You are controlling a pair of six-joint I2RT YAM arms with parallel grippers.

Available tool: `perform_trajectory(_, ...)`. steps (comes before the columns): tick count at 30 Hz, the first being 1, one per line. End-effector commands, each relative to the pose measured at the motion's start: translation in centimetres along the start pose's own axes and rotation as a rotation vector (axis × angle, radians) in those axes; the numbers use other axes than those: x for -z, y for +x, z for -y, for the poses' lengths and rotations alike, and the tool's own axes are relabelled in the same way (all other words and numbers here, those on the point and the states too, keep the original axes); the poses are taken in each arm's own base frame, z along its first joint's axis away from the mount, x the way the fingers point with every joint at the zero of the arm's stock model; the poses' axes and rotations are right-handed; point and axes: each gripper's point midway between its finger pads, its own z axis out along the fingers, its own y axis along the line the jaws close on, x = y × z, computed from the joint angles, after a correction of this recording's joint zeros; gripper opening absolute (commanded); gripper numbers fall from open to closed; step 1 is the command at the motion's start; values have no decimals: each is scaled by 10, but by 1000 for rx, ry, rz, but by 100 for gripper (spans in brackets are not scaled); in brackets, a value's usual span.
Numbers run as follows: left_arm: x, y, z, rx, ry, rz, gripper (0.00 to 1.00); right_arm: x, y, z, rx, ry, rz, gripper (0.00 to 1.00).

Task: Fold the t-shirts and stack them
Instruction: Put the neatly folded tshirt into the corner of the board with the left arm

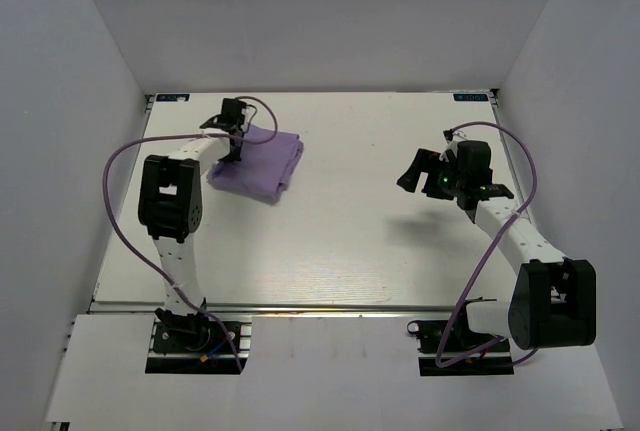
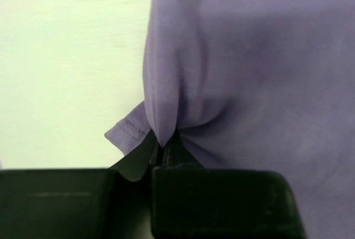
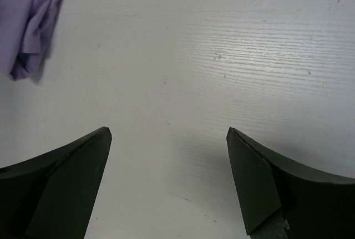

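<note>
Right at the lower middle of the left wrist view, the left claw is clenching a pinch of lavender cloth. Its two dark fingers are meeting on a small peak of fabric, which is gathering into creases around the grip. Just left of that pinch, a stitched hem corner is poking out over the pale counter. The rest of the t-shirt is filling the right and upper part of that frame.

In the top view, the t-shirt is lying as a folded bundle in the upper left of the counter, with the left claw sitting at its left edge. Its long axis is running from the upper right down toward the lower left of the frame, and its folded edge is facing right.

The right claw is hanging released, jaws spread wide over bare counter, well apart from the t-shirt, which is showing in the upper left corner of the right wrist view.

Two small blue labels are sitting at the far corners of the counter, too small to read.
</note>
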Motion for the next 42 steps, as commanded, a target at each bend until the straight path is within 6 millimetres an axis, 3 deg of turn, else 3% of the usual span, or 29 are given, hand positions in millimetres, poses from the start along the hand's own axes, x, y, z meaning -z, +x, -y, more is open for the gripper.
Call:
perform_trajectory(1,25,-37,-80,51,-162,93,0,-2,-4,7,23,30,7,90)
perform_trajectory(3,16,-37,-108,72,-220,82,0,-5,-3,9,22,39,-4,90)
perform_trajectory(5,12,-47,-127,99,-252,99,0,-6,-3,12,16,44,-7,90)
perform_trajectory(7,-7,-38,-146,99,-290,57,0,-9,-2,15,11,59,-19,90)
perform_trajectory(13,-38,-55,-197,167,-347,52,0,-7,-5,25,21,121,-2,90)
perform_trajectory(15,-52,-52,-198,200,-311,41,0,-5,-9,26,26,133,10,90)
perform_trajectory(19,-56,-58,-216,272,-326,69,0,-1,-12,27,32,146,33,90)
perform_trajectory(23,-61,-49,-217,397,-298,33,0,0,-11,31,32,162,32,90)
perform_trajectory(24,-65,-38,-218,453,-299,0,0,0,-12,30,34,159,35,90)
perform_trajectory(30,-62,-40,-226,511,-318,20,0,-1,-9,29,35,150,24,90)
perform_trajectory(38,-58,-29,-225,597,-355,-19,0,-2,-7,31,34,156,20,90)
perform_trajectory(40,-58,-27,-225,604,-364,-27,6,-2,-5,32,32,156,13,90)
perform_trajectory(42,-58,-27,-224,633,-365,-22,22,-2,-6,31,35,155,17,90)
